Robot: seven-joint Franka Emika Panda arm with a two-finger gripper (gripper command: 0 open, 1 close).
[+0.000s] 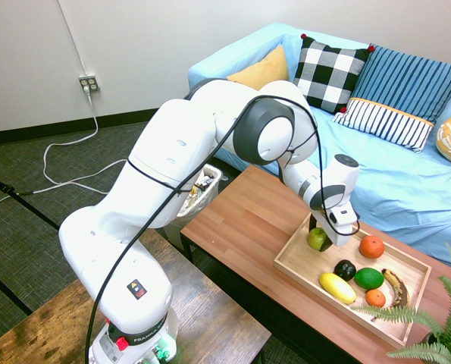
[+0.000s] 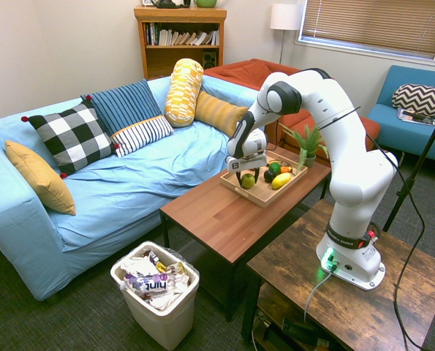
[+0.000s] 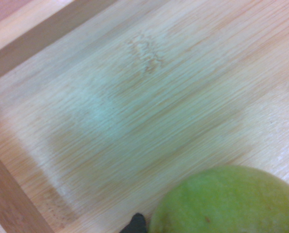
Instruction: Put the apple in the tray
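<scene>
The pincer (image 1: 324,241) is lowered into the left end of the tray (image 1: 297,269), the end away from the other fruit, and is clamped on the apple (image 1: 317,239). In the first exterior view the yellow-green apple sits between the dark fingers, low over the tray floor; whether it touches the wood cannot be told from this view.

The second exterior view shows the same grasp from the opposite side: the apple (image 2: 248,180) is at the tray (image 2: 259,196) end nearest the open bench (image 2: 217,212) surface, under the pincer (image 2: 246,175). Detail of the fingers is too small to read here.

The wrist view adds what neither exterior view gives: the pale wood grain of the tray (image 3: 134,97) floor and two raised sides meeting at a corner, with the apple (image 3: 227,201) rising from the bottom edge, blurred.

Only the first exterior view separates the other tray contents: an orange fruit (image 1: 371,246) by the far side, a dark round fruit (image 1: 345,269), a green fruit (image 1: 369,278), a yellow fruit (image 1: 337,288), a small orange fruit (image 1: 375,298) and a browned banana (image 1: 396,288). All lie apart from the apple. In the second exterior view these merge into a small cluster.

A wastebasket (image 2: 156,291) stands on the floor beside the bench, fully visible only in the second exterior view.
</scene>
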